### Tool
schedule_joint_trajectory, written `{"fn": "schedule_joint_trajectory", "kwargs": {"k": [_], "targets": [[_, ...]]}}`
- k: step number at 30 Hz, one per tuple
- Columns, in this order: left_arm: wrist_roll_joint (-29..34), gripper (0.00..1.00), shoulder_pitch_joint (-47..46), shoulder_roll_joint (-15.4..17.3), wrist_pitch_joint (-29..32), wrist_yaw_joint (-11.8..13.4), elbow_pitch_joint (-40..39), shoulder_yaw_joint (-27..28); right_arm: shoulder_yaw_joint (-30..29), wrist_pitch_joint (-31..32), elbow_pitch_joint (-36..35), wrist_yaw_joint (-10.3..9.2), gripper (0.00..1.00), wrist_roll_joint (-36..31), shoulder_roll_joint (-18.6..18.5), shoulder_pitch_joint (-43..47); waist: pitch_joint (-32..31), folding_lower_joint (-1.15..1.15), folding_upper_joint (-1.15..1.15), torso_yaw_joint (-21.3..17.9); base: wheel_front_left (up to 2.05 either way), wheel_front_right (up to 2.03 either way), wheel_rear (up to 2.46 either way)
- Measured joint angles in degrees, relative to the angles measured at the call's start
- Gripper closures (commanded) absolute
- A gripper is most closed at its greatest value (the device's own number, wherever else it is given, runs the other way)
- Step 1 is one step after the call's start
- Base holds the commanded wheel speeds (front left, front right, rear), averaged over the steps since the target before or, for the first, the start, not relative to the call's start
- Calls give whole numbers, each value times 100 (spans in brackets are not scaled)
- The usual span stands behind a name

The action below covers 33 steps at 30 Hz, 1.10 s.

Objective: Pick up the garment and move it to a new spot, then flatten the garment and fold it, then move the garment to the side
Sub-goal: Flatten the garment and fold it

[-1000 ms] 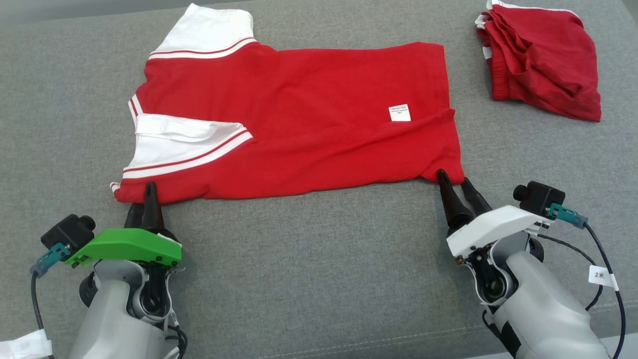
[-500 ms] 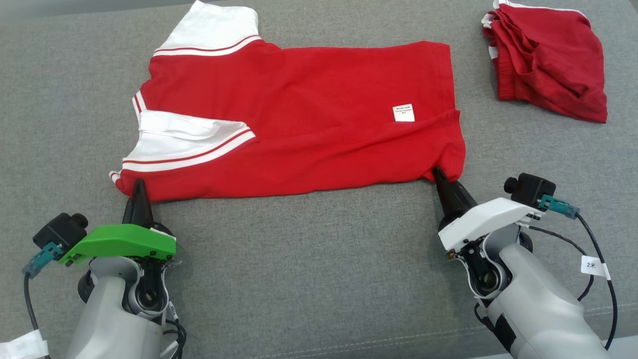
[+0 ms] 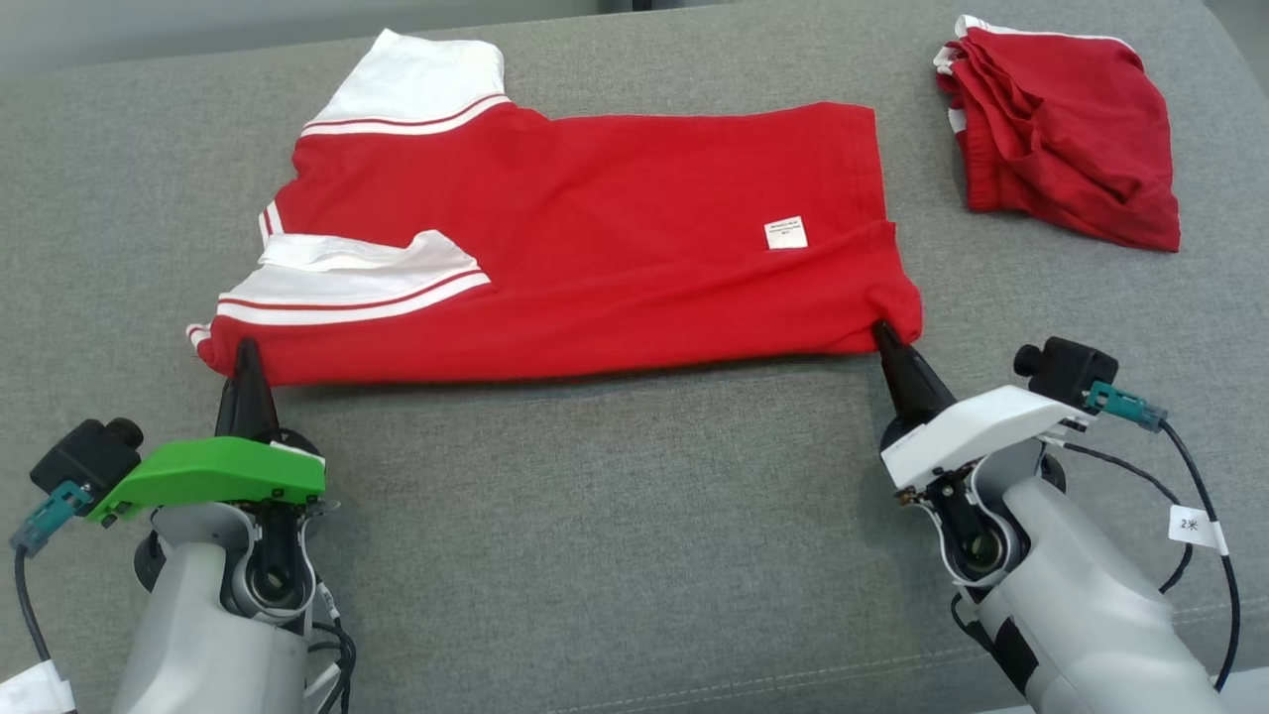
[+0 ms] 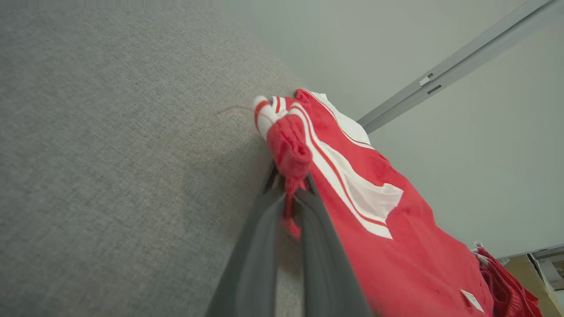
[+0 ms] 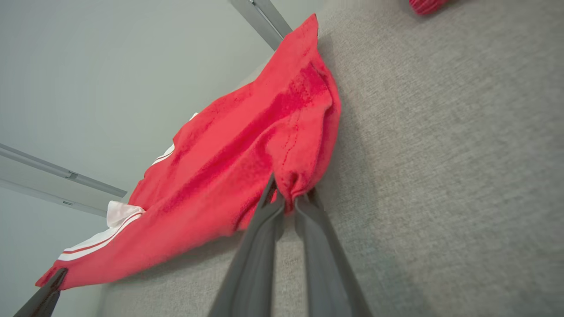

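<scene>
Head view shows the red shirt [image 3: 595,238] spread wide; wrist views show left gripper [image 4: 288,187] and right gripper [image 5: 288,196] clamped on its near corners (cloth bunched in each pinch).

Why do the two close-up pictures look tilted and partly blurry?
Head view: soft even light, sharp, with a thin shadow below the red shirt. Left wrist view: the left end effector, close to the lens, blurs; the wide angle tilts the grey cushion. Right wrist view: the right end effector is soft too, the shirt stitching crisp.
</scene>
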Motion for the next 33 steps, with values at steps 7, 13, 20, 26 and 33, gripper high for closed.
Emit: {"fn": "schedule_joint_trajectory", "kwargs": {"k": [7,13,20,26,33], "targets": [[-3,100,279,-14,0,-99,-304,79,-141,-45,-246,8,100,31,-334,70,-166,0,0,-2,0,0,0],[-158,100,759,-19,0,-192,-548,-244,-177,-52,-511,9,100,81,-573,559,-328,0,0,21,0,0,0],[-385,100,1550,-3,0,-187,-1098,-478,-193,-77,-844,9,100,169,-724,1335,-456,0,0,69,0,0,0],[-375,100,2080,4,0,-64,-1401,-756,-297,-78,-971,9,100,271,-901,1704,-466,0,0,62,0,0,0],[-327,100,2199,22,0,110,-1762,-884,-323,-78,-1098,15,100,297,-1024,1903,-458,0,0,95,0,0,0]]}}
